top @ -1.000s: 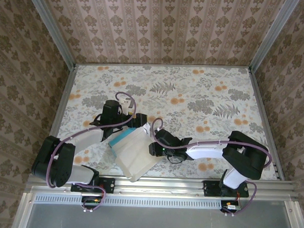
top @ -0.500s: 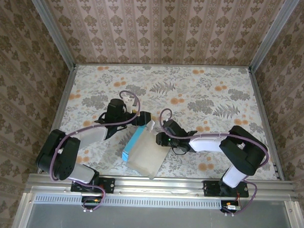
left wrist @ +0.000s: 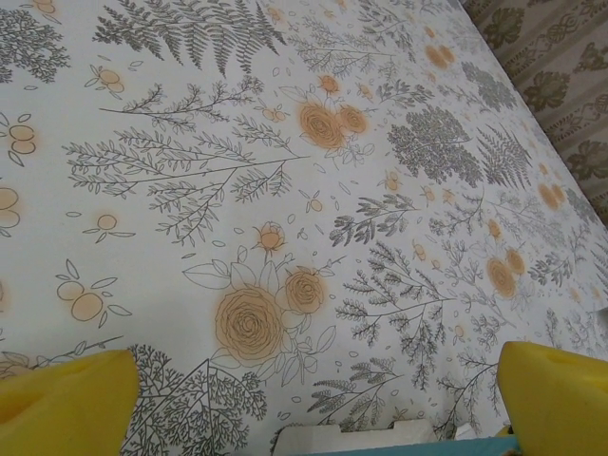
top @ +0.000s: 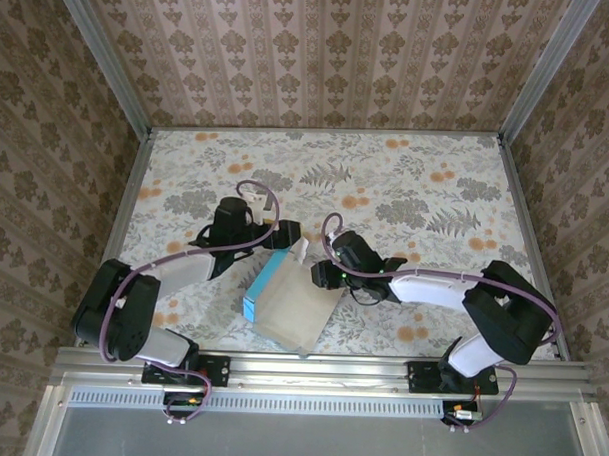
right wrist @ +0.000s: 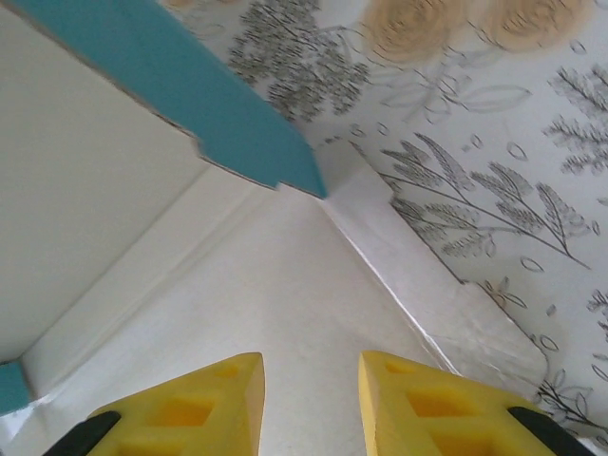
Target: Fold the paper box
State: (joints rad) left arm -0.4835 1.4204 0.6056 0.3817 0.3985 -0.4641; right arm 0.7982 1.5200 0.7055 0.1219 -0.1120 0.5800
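1. At the bottom of the top view, a metal rail (top: 320,367) is seen along the near edge of the flower-printed surface (top: 436,183).
2. Just beyond the rail, low in the frame and a little left of centre, the paper box (top: 292,306) is found. Its white face is turned up, and a turquoise wall is raised along its left side.
3. The right gripper (top: 321,276) is placed at the upper right edge of the box and is reached in from the right of the frame.
4. In the right wrist view, its yellow fingers (right wrist: 190,408) are seen at the bottom edge with only a narrow gap left between them. White card is spread beyond them across the left and centre. A turquoise flap is seen at the upper left, and a white flap is laid out on the surface at the right. Whether any card is pinched cannot be told.
5. The left gripper (top: 284,232) is held just past the upper end of the box, towards the middle of the frame.
6. In the left wrist view, its fingers (left wrist: 66,404) are set wide apart in the bottom corners, and nothing is held between them. A sliver of the box's white edge is seen at the bottom of the frame between them.
7. Farthest off, the surface is bounded by patterned walls (top: 330,59) at the top of the frame.
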